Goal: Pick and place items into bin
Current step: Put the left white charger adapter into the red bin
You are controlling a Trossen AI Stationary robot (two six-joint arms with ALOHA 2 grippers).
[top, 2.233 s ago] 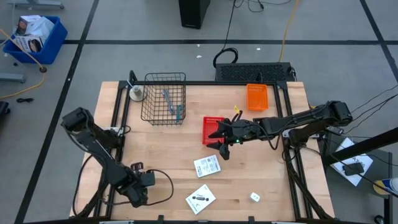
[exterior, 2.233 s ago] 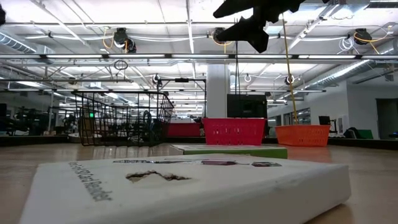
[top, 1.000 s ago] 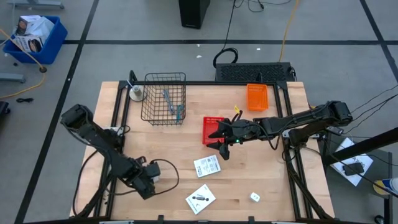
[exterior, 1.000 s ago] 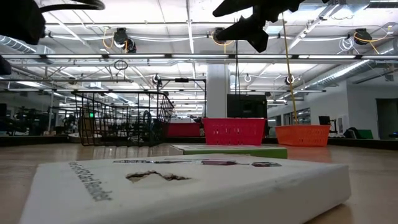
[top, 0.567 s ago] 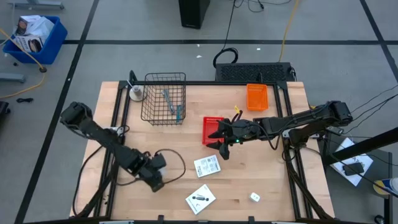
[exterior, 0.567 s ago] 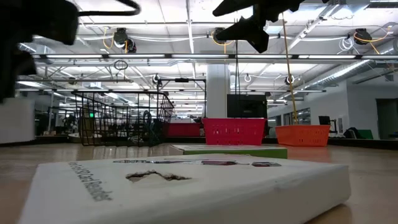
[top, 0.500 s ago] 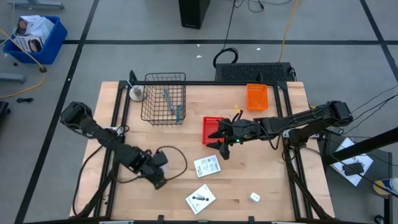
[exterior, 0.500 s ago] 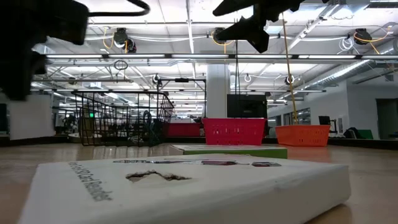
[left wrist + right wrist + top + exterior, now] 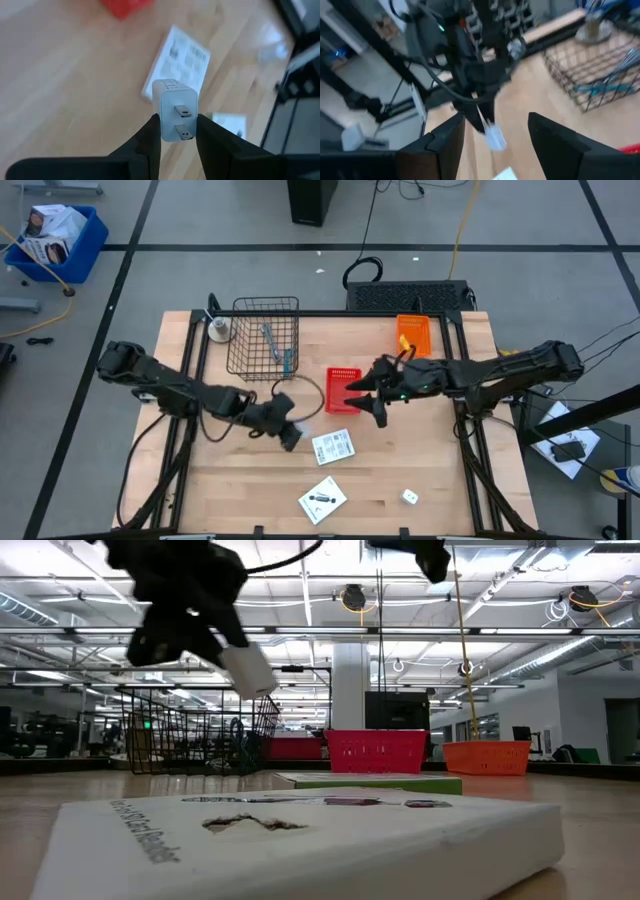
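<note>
High view: the left gripper point(image 9: 289, 437) has swung in from the surface's point(image 9: 250, 490) edge — fingers clamped on a white block point(image 9: 174, 110), airborne, bound binward; right gripper point(image 9: 379, 416) hovers, fingers apart.

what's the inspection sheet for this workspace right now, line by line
surface: wooden table, bare along the near edge
job's things: red bin on the table; wire basket holds a grey tool and a teal stick; two white packets lie flat; one small white block near the front right; a white charger block is carried
clutter: orange bin on the table; small round object beside the basket
grippers: left gripper clamps the charger block above the table; right gripper open, by the red bin
cables: black cable loops over the left arm
surroundings: blue crate on the floor
</note>
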